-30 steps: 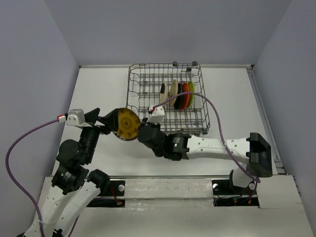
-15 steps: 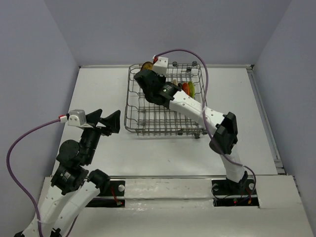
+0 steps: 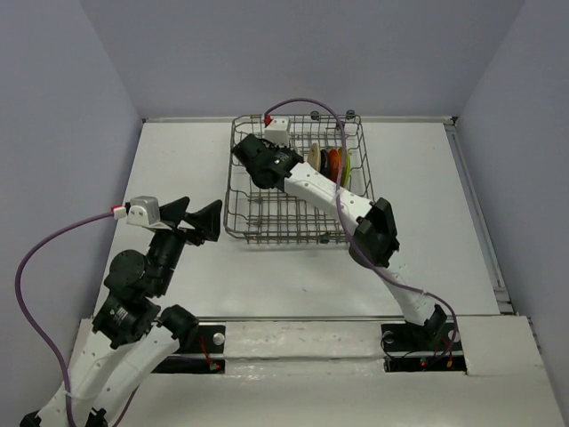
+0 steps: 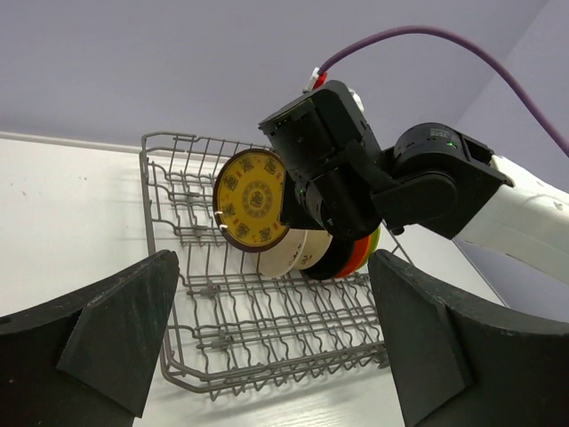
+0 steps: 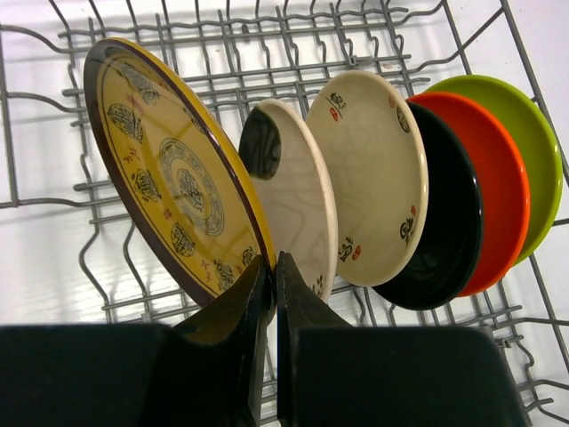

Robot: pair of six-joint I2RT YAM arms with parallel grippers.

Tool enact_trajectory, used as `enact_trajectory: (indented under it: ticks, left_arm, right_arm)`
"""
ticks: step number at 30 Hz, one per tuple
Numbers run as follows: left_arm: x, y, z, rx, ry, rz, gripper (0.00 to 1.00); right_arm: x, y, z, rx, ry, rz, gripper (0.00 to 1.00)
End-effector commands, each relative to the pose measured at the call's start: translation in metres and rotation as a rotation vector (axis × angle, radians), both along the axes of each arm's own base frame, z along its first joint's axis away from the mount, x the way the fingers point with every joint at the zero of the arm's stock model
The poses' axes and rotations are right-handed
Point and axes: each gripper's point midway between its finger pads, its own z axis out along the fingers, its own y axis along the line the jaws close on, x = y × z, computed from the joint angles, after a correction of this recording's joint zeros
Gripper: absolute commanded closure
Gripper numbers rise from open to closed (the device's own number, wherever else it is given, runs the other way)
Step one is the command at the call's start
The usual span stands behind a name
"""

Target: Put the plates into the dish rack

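1. Since a second ago the right arm has carried the yellow plate away from the left claw, first to the far left corner of the rack and now a little nearer, over the rack's left half. The left arm has barely shifted.
2. The right claw has its fingers pressed almost together, pinching the yellow plate by its lower rim. The plate stands on edge, tilted, just left of the row. Whether it rests on the wires I cannot tell.
3. The left claw is spread wide and holds nothing. It hangs over the tabletop just off the rack's near left corner.
4. Count: six plates, one rack, two arms. Five plates stand on edge in the rack's right half. From left to right they are a cream plate with a black patch, a beige plate with small marks, a black plate, an orange-red plate and a lime green plate. The sixth is the yellow one in the claw.
5. The top view hides the yellow plate under the right claw and shows the row only as thin edges. The left wrist view shows the plate's patterned face held next to the row. The right wrist view shows all six plates in line and the grip on the rim.
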Motion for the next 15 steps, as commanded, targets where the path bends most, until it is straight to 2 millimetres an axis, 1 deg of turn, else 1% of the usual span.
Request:
enact_trajectory:
  ticks: [1,3,4,7,8,12,15]
  left_arm:
    - [0.004,-0.003,0.006,-0.012,-0.015,-0.002,0.01]
    - [0.005,-0.005,0.005,-0.010,-0.013,-0.005,0.01]
    - [0.005,-0.005,0.005,-0.008,-0.010,-0.008,0.01]
    - [0.006,-0.006,0.004,-0.005,-0.007,-0.010,0.01]
    - [0.006,-0.006,0.003,-0.004,-0.005,-0.007,0.01]
    - [0.006,-0.006,0.003,-0.004,-0.005,-0.008,0.01]
    - [0.007,-0.007,0.003,-0.003,-0.004,-0.010,0.01]
  right_arm:
    - [-0.001,-0.011,0.013,0.002,-0.019,-0.038,0.93]
    - [-0.003,-0.013,0.009,-0.004,-0.010,-0.042,0.93]
    - [-0.002,-0.019,0.005,-0.011,-0.002,-0.054,0.93]
    - [-0.003,-0.020,-0.001,-0.020,0.009,-0.058,0.93]
    - [0.000,-0.024,-0.002,-0.023,0.012,-0.066,0.93]
    - [0.001,-0.022,-0.006,-0.031,0.019,-0.061,0.93]
    - [0.000,-0.024,-0.010,-0.049,0.029,-0.066,0.93]
